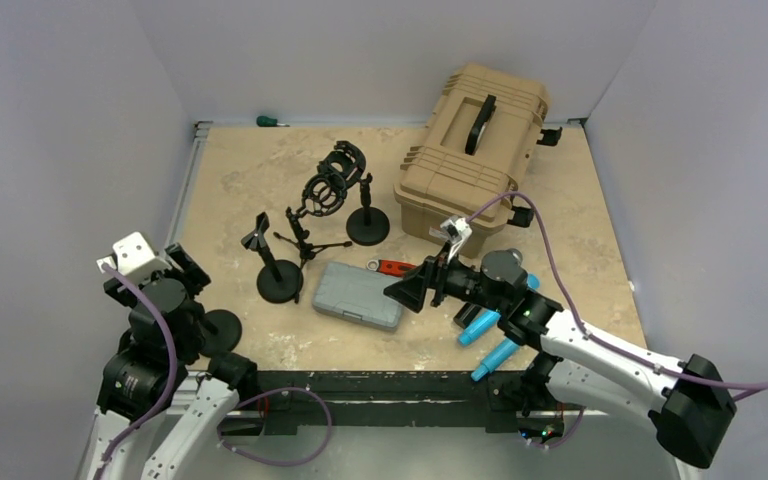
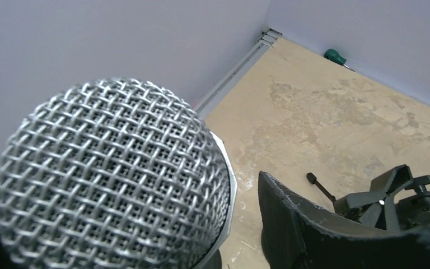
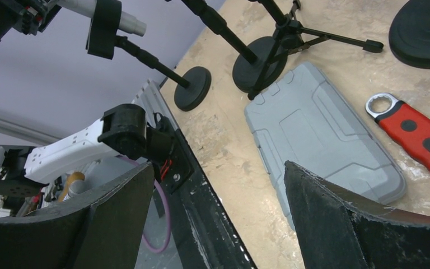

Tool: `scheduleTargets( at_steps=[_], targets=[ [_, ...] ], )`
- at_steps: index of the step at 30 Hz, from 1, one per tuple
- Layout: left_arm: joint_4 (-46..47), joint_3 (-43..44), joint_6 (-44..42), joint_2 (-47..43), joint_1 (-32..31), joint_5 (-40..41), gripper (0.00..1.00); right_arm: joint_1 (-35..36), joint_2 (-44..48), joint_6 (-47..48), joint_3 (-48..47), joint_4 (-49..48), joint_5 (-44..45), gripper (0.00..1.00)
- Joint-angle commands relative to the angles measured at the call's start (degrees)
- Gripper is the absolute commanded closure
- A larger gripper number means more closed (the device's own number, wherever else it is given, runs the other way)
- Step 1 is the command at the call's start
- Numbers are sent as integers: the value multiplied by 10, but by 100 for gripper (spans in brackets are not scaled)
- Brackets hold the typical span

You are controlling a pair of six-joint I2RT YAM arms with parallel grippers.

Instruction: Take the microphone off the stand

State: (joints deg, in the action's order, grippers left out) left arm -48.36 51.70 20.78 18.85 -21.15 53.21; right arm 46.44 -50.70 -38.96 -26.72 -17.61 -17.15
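The microphone (image 2: 112, 179) fills the left of the left wrist view with its silver mesh head. In the right wrist view its pale tail (image 3: 130, 23) sticks out of the black clip (image 3: 102, 28) of a tilted stand with a round base (image 3: 193, 88). That base also shows in the top view (image 1: 222, 330). My left gripper (image 1: 178, 268) stands around the mic head. One finger (image 2: 313, 224) shows with a narrow gap to the head, and the other finger is hidden behind it. My right gripper (image 3: 218, 174) is open and empty, well above the middle of the table beside the grey case (image 1: 358, 296).
A tan hard case (image 1: 475, 150) stands at the back right. A shock-mount tripod stand (image 1: 332, 188), two round-base stands (image 1: 278, 282) (image 1: 368, 225), a red wrench (image 1: 392, 267), blue tools (image 1: 490, 335) and a green screwdriver (image 1: 270, 121) lie around.
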Motion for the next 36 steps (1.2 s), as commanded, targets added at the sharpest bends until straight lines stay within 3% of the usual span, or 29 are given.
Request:
scheduleTargets(
  at_steps=[1, 6, 12, 18, 23, 27, 29, 32, 36],
  targets=[
    [49, -12, -28, 14, -3, 36, 40, 27, -15, 7, -38, -10, 34, 16],
    [32, -5, -26, 35, -3, 56, 74, 64, -49, 6, -53, -24, 55, 16],
    [-89, 65, 95, 93, -3, 93, 99, 160, -122, 41, -130, -4, 158, 15],
    [-233, 128, 315, 138, -3, 111, 100, 239, -226, 74, -232, 6, 223, 15],
    [-232, 129, 390, 135, -3, 103, 100, 281, -295, 86, -286, -10, 231, 15],
    [-233, 127, 402, 150, -3, 95, 100, 314, -327, 110, -309, -26, 260, 14],
    [-234, 124, 403, 152, -3, 79, 89, 330, -341, 130, -327, -25, 282, 13],
    [-223, 108, 403, 131, -3, 46, 54, 349, -368, 155, -362, -18, 316, 9],
    [-203, 104, 375, 89, -3, -6, 26, 364, -402, 178, -403, -23, 341, 4]
  ],
)
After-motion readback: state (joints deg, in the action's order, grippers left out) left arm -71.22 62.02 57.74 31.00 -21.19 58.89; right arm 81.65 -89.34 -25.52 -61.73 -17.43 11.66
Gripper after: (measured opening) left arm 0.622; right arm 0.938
